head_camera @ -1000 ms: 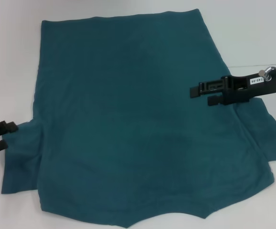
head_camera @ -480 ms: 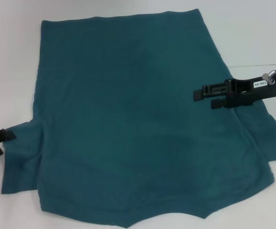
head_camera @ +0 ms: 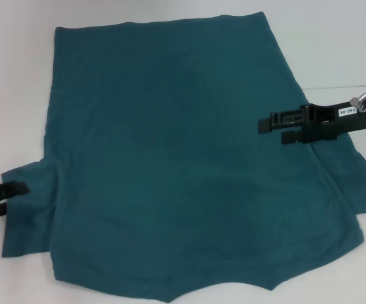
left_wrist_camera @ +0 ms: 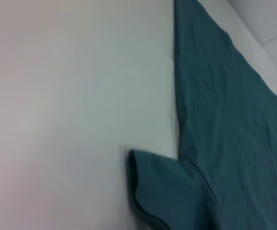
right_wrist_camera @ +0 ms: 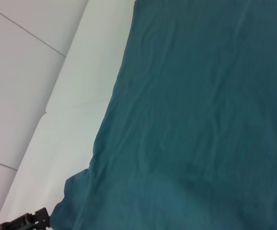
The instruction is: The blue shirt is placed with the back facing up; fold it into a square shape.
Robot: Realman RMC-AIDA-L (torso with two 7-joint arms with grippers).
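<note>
Two black grippers work at opposite sides of the blue shirt, which lies spread flat, plain back up, covering most of a white table, its hem toward the far edge and its sleeves toward the robot. The left gripper sits low at the left sleeve, its fingers apart and pointing inward at the sleeve's outer edge, apparently touching or just beside the cloth; nothing is pinched yet. The right gripper hovers over the shirt's right side just above the right sleeve, fingers apart, holding nothing. The step in hand looks like taking hold of the sleeves to fold them inward. To do this well, each gripper should come down onto the sleeve's outer edge, close on the cloth alone, lift only slightly, and carry it toward the middle without dragging the body.
</note>
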